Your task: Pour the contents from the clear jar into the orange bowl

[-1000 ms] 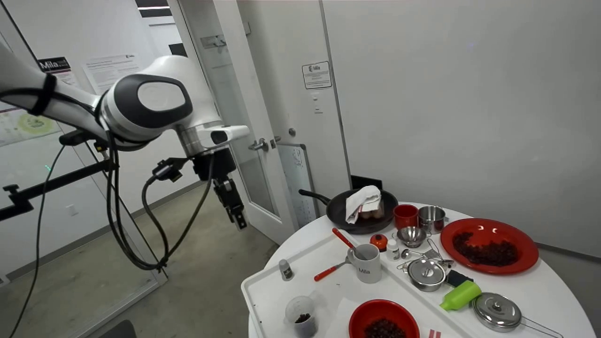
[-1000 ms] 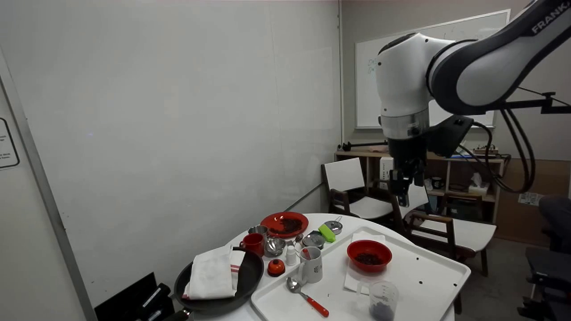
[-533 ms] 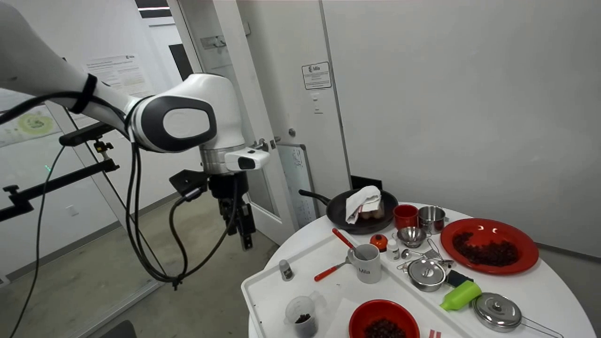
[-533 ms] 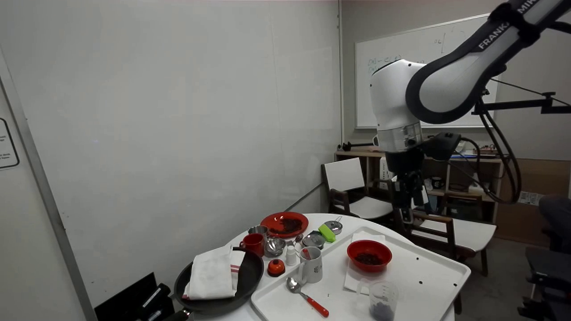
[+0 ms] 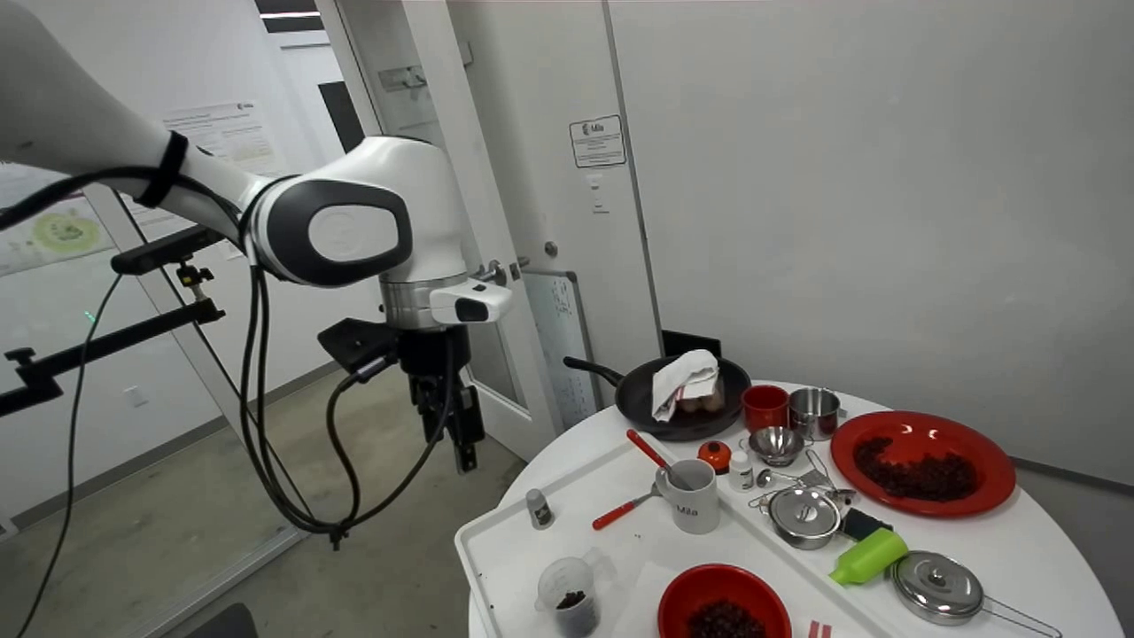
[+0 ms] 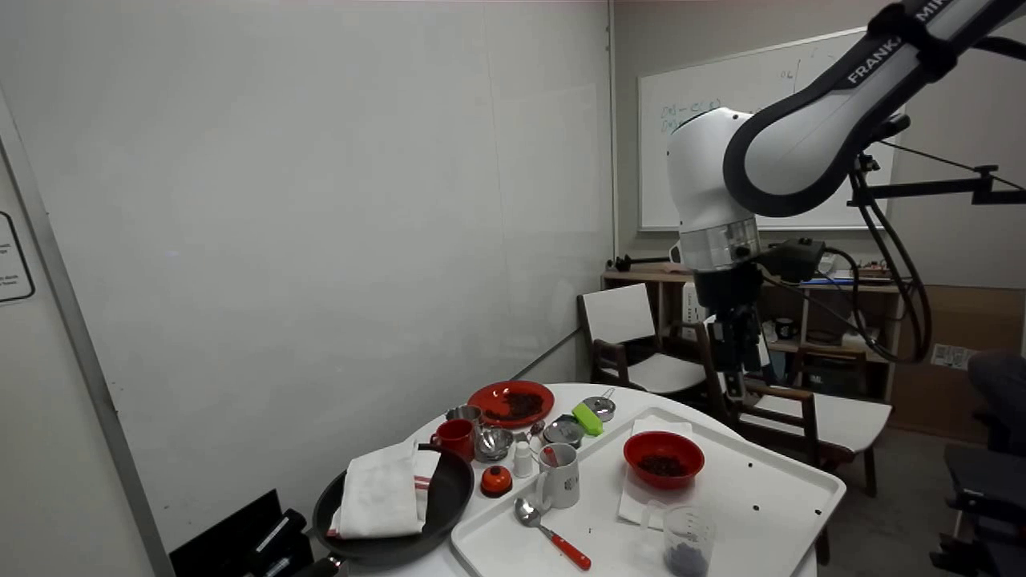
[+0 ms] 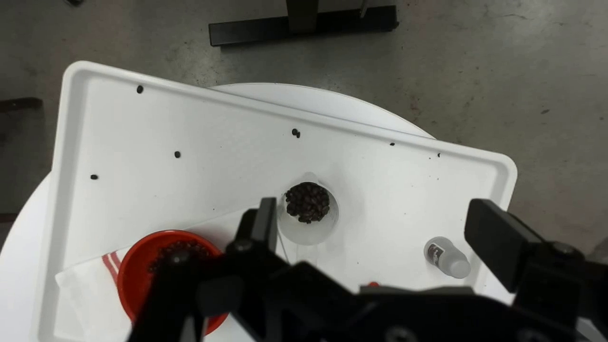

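One hand points down, spread wide, higher than the clear jar.

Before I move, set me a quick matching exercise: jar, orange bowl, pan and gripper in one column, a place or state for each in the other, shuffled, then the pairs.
Things
1. jar
2. orange bowl
3. pan
4. gripper

Places and states
A. black, with a white towel in it
B. see-through, with dark beans inside
C. jaws apart, gripping nothing
D. resting on a striped cloth

Pairs: 1-B, 2-D, 3-A, 4-C
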Motion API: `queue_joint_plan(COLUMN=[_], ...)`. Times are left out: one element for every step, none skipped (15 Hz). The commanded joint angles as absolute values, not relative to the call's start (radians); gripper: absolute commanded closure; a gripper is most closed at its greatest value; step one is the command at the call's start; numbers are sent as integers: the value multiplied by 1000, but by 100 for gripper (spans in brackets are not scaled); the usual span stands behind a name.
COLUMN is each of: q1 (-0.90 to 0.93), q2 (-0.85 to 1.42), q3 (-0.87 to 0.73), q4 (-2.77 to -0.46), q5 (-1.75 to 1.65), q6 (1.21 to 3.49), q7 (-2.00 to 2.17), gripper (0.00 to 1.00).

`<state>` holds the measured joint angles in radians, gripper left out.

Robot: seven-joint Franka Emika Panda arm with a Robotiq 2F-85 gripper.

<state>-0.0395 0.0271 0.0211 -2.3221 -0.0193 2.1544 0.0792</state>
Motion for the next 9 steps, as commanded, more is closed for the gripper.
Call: queue_joint_plan(q1=[-26, -25, -24, -21, -20, -15, -5, 6, 27], q2=[193, 249, 304, 358, 419, 474, 526, 567, 610], q3=[8, 8, 8, 5, 4, -1, -11, -23, -46], q4=[-2240, -2212, -2177, -2138, -2083, -2030, -1973, -1925, -1878], q5=[-37, -34, -32, -38, -34, -40, -54, -66, -93], q6=[2168, 2186, 2193, 2197, 2194, 2186, 2179, 2180, 2199], q7=[111, 99, 87, 97, 90, 100, 124, 150, 201], gripper=[0, 0, 0, 0, 0, 0, 0, 0, 0])
